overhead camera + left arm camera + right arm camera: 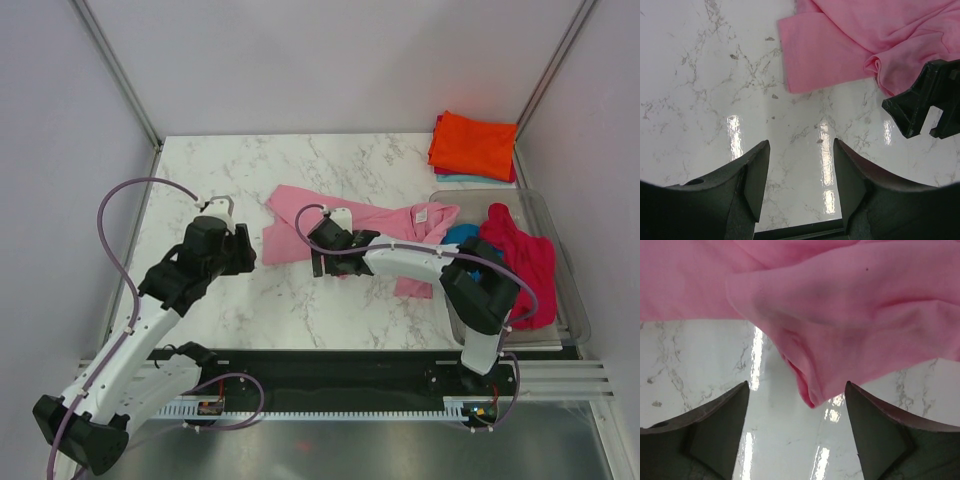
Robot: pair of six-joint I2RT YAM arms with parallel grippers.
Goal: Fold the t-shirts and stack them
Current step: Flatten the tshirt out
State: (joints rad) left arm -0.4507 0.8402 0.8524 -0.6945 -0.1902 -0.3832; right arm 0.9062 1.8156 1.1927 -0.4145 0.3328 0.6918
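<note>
The light pink t-shirt [350,222] lies crumpled across the middle of the marble table. My right gripper [320,258] sits at its near-left edge. In the right wrist view its jaws [796,390] stand open, and a hanging fold of the pink cloth [840,340] dips between the fingertips without being pinched. My left gripper [248,252] is left of the shirt. It is open [801,147] over bare marble, with the pink shirt's corner [840,55] ahead of it and the right gripper [922,97] showing at the right.
An orange t-shirt [473,145] lies folded on a pale blue one [458,178] at the back right. A clear bin [572,290] at the right holds a crimson-pink t-shirt [522,262] and a bright blue one [461,236].
</note>
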